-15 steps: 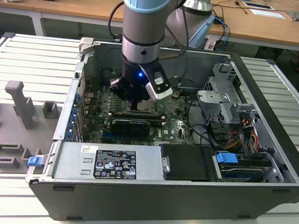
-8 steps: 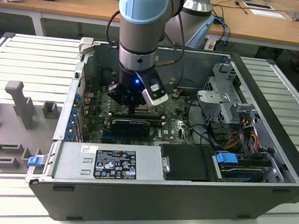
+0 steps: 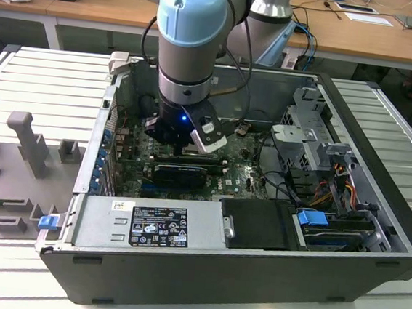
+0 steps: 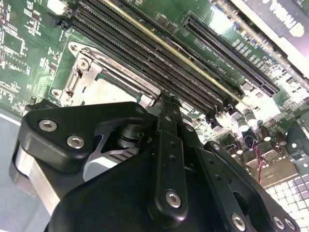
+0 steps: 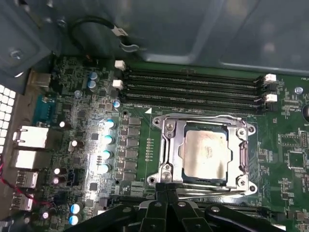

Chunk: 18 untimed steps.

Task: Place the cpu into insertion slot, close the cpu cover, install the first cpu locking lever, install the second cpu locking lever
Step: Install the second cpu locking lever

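Looking into the exterior view, you find the gripper [image 3: 185,139] low inside the open computer case [image 3: 373,236], over the green motherboard [image 3: 236,178]. In the first wrist view, the cpu [image 5: 205,154] lies seated in the insertion slot [image 5: 169,159] with the cpu cover [image 5: 244,157] down around it, fingertips pinched together at its six o'clock edge. In the second wrist view, you see those fingers [image 4: 166,145] closed with nothing between them, beside the memory slots [image 4: 159,53].
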Each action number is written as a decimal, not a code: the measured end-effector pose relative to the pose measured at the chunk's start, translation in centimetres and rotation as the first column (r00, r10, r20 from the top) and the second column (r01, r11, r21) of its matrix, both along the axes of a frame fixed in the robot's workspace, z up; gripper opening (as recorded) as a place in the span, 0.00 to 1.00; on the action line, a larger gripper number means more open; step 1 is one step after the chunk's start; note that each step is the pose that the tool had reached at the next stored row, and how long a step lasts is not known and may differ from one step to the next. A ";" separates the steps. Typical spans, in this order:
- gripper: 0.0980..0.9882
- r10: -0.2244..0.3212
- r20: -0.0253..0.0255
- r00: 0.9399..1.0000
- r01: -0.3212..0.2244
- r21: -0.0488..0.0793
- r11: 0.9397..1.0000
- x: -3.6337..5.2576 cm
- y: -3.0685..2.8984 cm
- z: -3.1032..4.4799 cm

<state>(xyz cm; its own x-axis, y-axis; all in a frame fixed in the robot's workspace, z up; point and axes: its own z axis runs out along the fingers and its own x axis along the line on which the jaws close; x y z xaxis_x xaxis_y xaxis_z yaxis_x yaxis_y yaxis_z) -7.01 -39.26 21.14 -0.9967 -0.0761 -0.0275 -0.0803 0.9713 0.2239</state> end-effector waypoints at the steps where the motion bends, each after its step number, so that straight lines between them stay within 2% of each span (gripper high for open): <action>1: 0.01 0.000 0.000 1.000 0.000 0.015 1.000 -0.08 -0.27 -0.03; 6: 0.01 0.000 0.000 1.000 0.000 0.043 0.999 -0.20 -0.88 -0.39; 7: 0.01 0.001 0.000 1.000 -0.001 0.052 0.999 -0.28 -0.93 -0.43; 8: 0.01 0.001 0.000 1.000 -0.001 0.067 0.998 -0.42 -1.06 -0.51; 10: 0.01 0.002 0.000 1.000 -0.002 0.081 0.997 -0.46 -1.11 -1.15; 12: 0.01 0.002 0.000 1.000 -0.002 0.097 0.995 -0.53 -1.11 -1.44; 13: 0.01 0.002 0.000 1.000 -0.002 0.111 0.994 -0.87 -1.11 -1.51; 16: 0.01 0.002 0.000 1.000 -0.002 0.114 0.993 -1.05 -1.11 -1.86; 18: 0.01 0.002 0.000 1.000 -0.002 0.114 0.993 -1.06 -1.11 -1.65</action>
<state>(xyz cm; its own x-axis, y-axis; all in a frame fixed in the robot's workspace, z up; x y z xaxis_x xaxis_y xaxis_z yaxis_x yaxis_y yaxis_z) -8.07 -40.36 19.49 -0.9966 -0.0746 -0.0362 -0.0824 0.9392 0.3334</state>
